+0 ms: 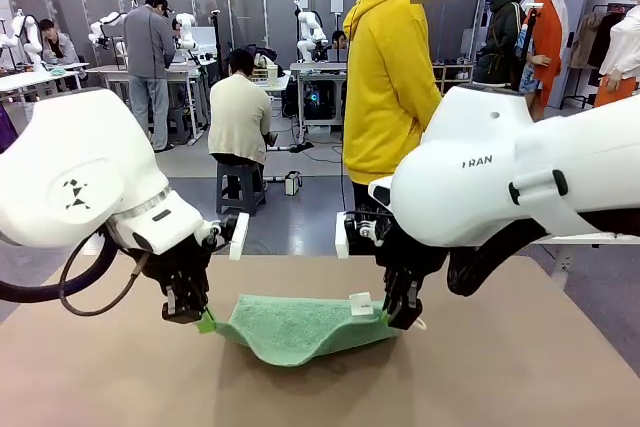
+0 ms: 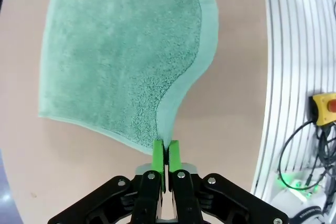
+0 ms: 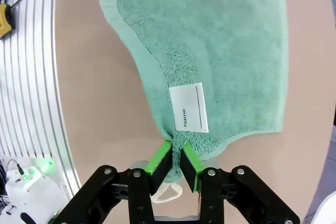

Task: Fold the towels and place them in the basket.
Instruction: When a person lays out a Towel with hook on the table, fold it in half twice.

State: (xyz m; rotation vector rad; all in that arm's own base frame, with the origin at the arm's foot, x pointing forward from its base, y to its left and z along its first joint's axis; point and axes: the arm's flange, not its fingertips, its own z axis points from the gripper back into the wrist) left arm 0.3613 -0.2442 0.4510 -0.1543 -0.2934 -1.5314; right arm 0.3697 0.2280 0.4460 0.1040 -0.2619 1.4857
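Two corners of mint towel point(image 1: 300, 327) pinched — left gripper point(image 1: 198, 319), right gripper point(image 1: 400, 315); long axis left-right, middle sagging above table point(image 1: 500, 377).

The counter point(image 1: 520, 377) has a plain, matt top of light brown colour. A mint green terry towel point(image 1: 300, 329) is held up over it, near the middle of the top. The towel is not on the counter: its middle part hangs clear of the surface, while its left and right corners are held up higher, so the cloth sags between them. A white label point(image 3: 188, 107) with the word "Name" sits near the raised right corner.
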